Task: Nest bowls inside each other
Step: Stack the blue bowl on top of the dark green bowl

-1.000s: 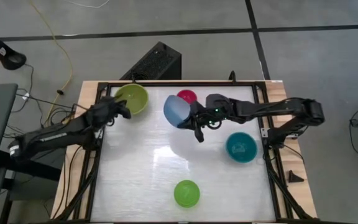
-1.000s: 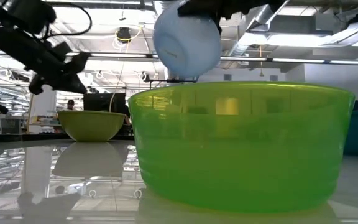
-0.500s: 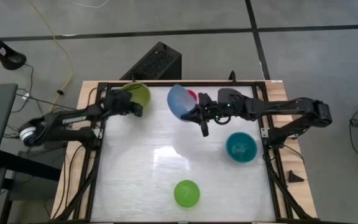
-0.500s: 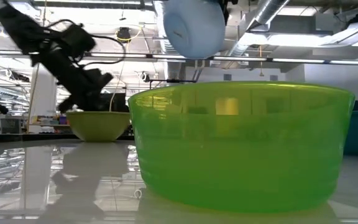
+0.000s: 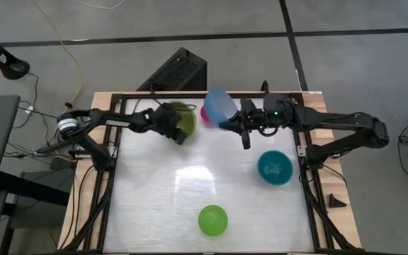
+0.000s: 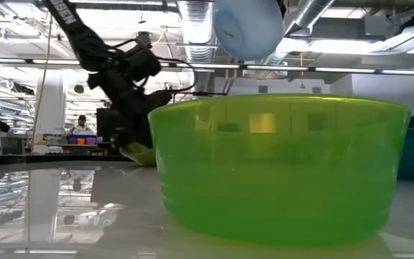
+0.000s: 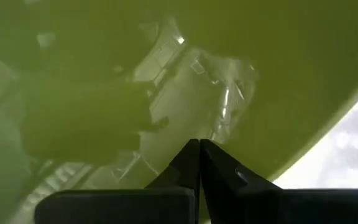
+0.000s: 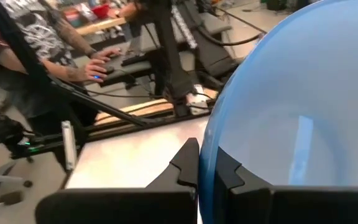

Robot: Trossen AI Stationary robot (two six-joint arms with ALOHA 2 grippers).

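The olive-yellow bowl (image 5: 185,113) sits near the table's far edge, and my left gripper (image 5: 178,134) reaches into it with its fingers shut (image 7: 199,144). In the low view only a tilted part of this bowl (image 6: 139,152) shows. My right gripper (image 5: 225,125) is shut on the light blue bowl (image 5: 218,105), held high above the far edge. The magenta bowl (image 5: 205,113) is half hidden beneath the blue one. The teal bowl (image 5: 275,167) rests on its base at the right. The bright green bowl (image 5: 212,220) rests on its base near the front edge. My left gripper has its shut fingertips against the olive-yellow bowl's inner wall (image 7: 229,106). The fingers slant down into the bowl from the table's left. The bowl stays on the table and looks tipped. My right gripper pinches the light blue bowl's rim (image 8: 202,146), one finger inside and one outside. The fingers lie about level and come from the table's right. The bowl is lifted clear and turned on its side, its base (image 6: 249,25) toward the table's left.
A black box (image 5: 179,71) stands on the floor beyond the far edge. A black frame (image 5: 302,152) runs along the table's sides. Beyond the table a person's hand (image 8: 98,68) rests at a desk. The white middle of the table (image 5: 190,184) holds no objects.
My left gripper has swung toward the table's right along the far edge, tipped downward and gone into the olive-yellow bowl. That bowl has slid right toward the magenta bowl and tipped. My right gripper has risen and carried the light blue bowl toward the far edge.
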